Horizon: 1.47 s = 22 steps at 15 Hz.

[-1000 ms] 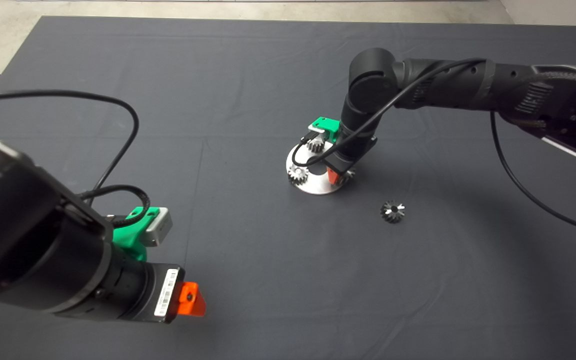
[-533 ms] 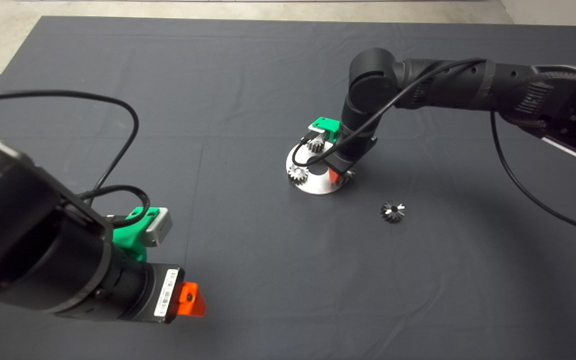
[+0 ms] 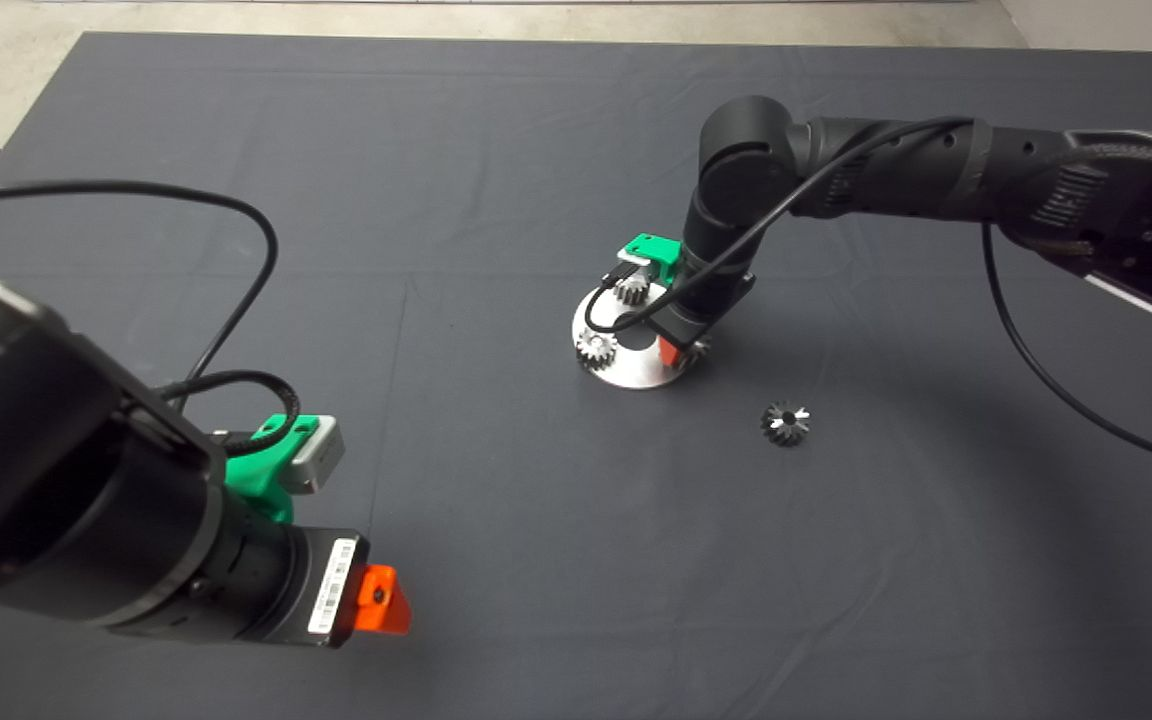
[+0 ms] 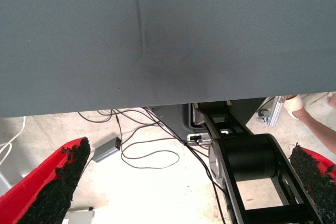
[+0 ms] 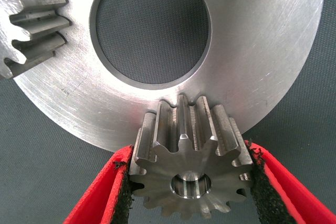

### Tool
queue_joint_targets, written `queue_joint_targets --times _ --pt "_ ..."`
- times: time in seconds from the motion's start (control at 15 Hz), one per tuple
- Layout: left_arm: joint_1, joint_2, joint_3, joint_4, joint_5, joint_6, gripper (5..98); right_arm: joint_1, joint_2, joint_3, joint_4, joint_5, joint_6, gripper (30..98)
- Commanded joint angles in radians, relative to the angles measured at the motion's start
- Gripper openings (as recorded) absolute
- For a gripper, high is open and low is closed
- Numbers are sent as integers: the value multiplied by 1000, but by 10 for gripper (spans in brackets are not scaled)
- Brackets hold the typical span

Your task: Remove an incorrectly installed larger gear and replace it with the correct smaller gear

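The tabletop (image 3: 496, 180) under its dark mat fills the head view, and the right arm (image 3: 896, 170) reaches in over it from the right edge and bends down at the wrist. Below that wrist, near the middle of the mat, lies a flat round silver plate (image 3: 636, 375) with a wide centre hole. Two pale fine-toothed gears (image 3: 596, 348) stand on the plate's side away from the arm. The larger gear (image 5: 190, 169) sits on the plate's rim at the side towards the right arm, bore upward, its teeth overhanging the edge. The right end effector (image 5: 188, 151) is straight above it and clamped on it. Its black pads (image 5: 122, 179) press the tooth tips on two opposite sides, so the gear's axis runs up between the fingers. The removal grip looks made, and the next move is probably a straight lift along that axis, kept level so the bore does not bind on whatever seats it. The smaller gear (image 3: 785, 423) lies loose on the mat, apart from the plate on the right arm's side and nearer the camera, so the right arm is much closer to it. The left end effector (image 4: 191, 153) waits at the lower left edge of the head view with its fingers spread wide on nothing, well apart from both gears.
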Motion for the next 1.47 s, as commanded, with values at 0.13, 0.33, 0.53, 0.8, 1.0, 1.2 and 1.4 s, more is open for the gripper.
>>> queue_joint_targets --times 0.13,0.33,0.53,0.8,1.0,1.2,1.4 --pt "-10 3 20 -19 3 1 982 18 -3 10 -27 -77 -3 508" --pt "-10 3 20 -19 3 1 982 21 -2 12 -29 -77 -3 500" --pt "-9 3 20 -19 3 1 982 23 4 12 -27 -77 1 491" --pt "-9 3 20 -19 3 1 982 30 4 23 -25 -80 -1 483" --pt "-9 3 20 -19 3 1 982 39 4 29 -24 -81 -1 481" --pt "-9 3 20 -19 3 -1 982 67 4 41 -24 -80 4 480" --pt "-9 3 20 -19 4 -1 982 84 7 43 -19 -80 4 479"
